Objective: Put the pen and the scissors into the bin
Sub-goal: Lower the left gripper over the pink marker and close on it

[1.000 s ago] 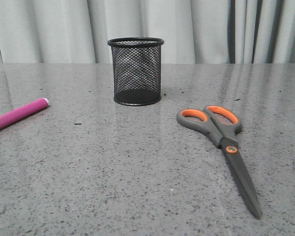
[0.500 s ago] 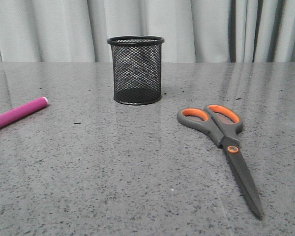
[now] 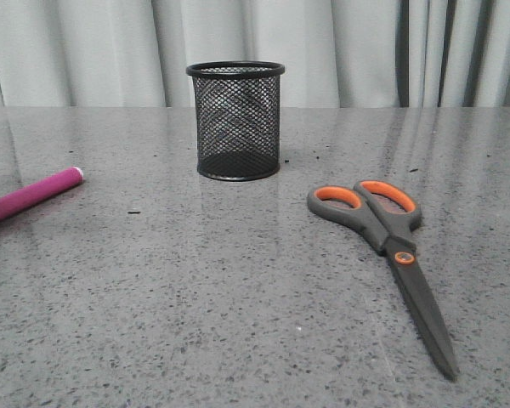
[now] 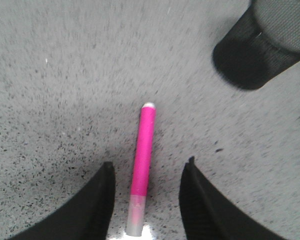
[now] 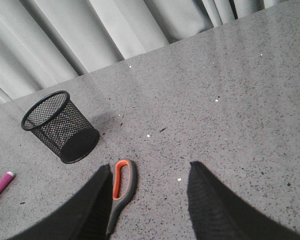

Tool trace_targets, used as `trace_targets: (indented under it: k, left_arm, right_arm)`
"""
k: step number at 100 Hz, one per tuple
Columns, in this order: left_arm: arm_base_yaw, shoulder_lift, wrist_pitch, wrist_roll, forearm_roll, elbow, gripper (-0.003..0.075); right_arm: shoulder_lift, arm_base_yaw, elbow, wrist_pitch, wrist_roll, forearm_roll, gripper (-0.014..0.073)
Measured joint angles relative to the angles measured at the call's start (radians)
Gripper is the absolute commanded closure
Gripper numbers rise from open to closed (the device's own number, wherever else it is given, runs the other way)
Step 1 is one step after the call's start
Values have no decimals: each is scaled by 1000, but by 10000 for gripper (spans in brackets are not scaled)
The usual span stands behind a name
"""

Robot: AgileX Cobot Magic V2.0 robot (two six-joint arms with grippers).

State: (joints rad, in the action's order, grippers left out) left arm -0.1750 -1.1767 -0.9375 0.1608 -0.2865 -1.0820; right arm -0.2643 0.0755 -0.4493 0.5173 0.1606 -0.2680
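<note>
You are at the very start: the pen (image 3: pixel 30 195) and the scissors (image 3: pixel 382 246) both lie on the table (image 3: pixel 195 289), and the bin (image 3: pixel 236 120) stands upright with nothing in it, upper centre of the front view. The step in hand looks like the pick of the pen. In the left wrist view the left gripper (image 4: pixel 146 200) is partly open and holds nothing, with the pen (image 4: pixel 143 160) lying lengthwise in the gap between its fingers, white tip pointing away. Your next move is likely to lower and close on the pink barrel; how high the fingers sit above it cannot be told. The bin (image 4: pixel 262 42) shows at the upper right of that frame, well apart from the pen. The right gripper (image 5: pixel 150 200) is also about half open and empty, with an orange-lined scissor handle (image 5: pixel 121 187) just beside its left finger, lower centre.
</note>
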Motion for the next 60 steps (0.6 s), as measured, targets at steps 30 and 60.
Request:
trace_targets:
  k: [30,60]
  left_arm:
    - [-126,-328,-116,-123,148,-205,437]
    - [-126,-450,-124,-130,171,-226,437]
  right_arm:
    - [-2,2,0,49,0,1,281]
    - [-2,2,0,51,-4,1,281]
